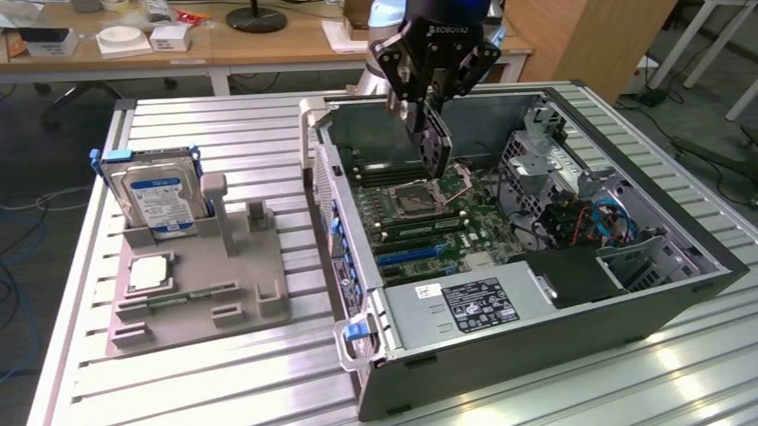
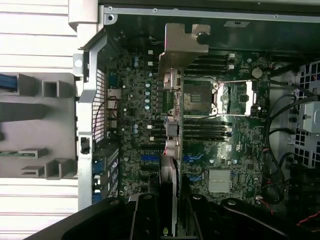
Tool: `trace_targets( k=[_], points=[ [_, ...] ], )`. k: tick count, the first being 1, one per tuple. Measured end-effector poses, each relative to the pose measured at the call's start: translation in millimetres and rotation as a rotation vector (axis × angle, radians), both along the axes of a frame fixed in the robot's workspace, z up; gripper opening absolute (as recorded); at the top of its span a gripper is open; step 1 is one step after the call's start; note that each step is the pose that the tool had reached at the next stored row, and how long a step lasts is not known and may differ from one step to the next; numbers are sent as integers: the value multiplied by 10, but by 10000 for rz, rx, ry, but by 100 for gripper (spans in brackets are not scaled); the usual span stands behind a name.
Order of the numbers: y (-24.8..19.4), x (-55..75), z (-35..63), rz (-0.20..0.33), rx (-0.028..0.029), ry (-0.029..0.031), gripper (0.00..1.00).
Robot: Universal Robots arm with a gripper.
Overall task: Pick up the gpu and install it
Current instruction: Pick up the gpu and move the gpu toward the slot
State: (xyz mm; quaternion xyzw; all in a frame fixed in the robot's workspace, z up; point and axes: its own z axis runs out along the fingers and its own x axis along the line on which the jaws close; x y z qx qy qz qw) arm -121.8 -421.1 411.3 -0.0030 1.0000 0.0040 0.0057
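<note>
Black-fingered gripper (image 2: 172, 212), closed on the thin dark rectangular gpu card (image 1: 434, 146), holds it edge-on, long axis roughly level above the green motherboard (image 1: 432, 217) inside the open computer case (image 1: 569, 346).

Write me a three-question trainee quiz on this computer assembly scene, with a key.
1. Fill in: the hard drive stands upright in the grey fixture on the exterior view's ____.
2. Where is the gpu? A) slotted in the grey fixture; B) above the motherboard inside the open case; C) lying flat on the hard drive.
3. True or false: the gripper is shut on the gpu.
Key: 1 left; 2 B; 3 true.
</note>
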Motion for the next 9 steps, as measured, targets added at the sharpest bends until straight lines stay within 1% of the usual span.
trace_targets(
  k=[9],
  points=[
    [1, 113, 0, -1, 0, 0, 26]
  ],
)
